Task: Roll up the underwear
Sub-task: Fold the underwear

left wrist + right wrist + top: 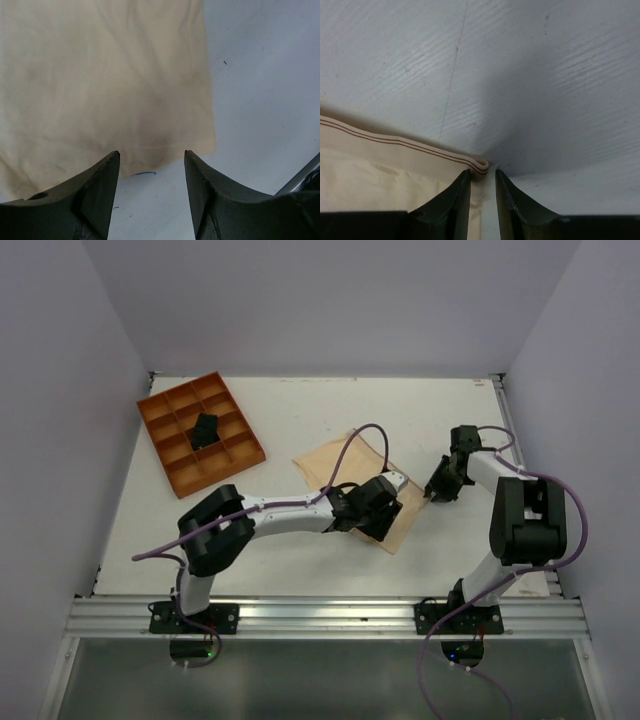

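Left gripper: jaws wide apart, holding nothing.
Right gripper: jaws a narrow slit apart; can't tell whether cloth is pinched.
Underwear: flat on the table, spread ahead of the left fingertips, near edge crossing the gap between them.
Waistband corner: striped, right at the right fingertips, cloth running off to their left.

Pale beige underwear, two thin brown stripes; orange tray.
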Tool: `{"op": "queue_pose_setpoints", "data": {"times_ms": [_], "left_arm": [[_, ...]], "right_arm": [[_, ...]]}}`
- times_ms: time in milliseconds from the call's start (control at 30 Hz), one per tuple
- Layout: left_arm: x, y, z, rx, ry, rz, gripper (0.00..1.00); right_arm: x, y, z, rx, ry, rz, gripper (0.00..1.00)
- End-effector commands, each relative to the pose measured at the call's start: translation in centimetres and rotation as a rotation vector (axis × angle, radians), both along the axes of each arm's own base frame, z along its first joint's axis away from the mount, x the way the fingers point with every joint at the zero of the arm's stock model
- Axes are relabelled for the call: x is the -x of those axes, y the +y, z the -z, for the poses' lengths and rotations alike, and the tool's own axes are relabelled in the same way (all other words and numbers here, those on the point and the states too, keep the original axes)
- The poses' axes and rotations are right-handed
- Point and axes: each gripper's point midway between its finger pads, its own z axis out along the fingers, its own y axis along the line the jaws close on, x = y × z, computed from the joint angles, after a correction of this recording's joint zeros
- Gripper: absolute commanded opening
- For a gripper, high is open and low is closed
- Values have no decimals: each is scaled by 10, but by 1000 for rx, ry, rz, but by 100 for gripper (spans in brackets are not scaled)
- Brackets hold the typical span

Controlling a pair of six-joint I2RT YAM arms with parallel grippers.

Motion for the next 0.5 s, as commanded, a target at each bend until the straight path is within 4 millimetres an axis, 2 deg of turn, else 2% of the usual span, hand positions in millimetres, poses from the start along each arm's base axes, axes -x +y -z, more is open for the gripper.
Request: {"op": "queue_pose_setpoints", "data": {"times_ms": [0,167,233,467], "left_arm": [[-21,-38,-33,109,-85,-35,58],[-3,-50,-14,81,-66,8,58],[5,-56,-14,92,-70,31,59],[29,-63,0,63,-63,74,59]], "right_arm": [[0,2,9,-9,-10,-30,29],[2,4,9,-24,-10,-27,15],[3,6,8,-31,-10,-28,12],[7,12,4,-63,-29,-20,9]]}}
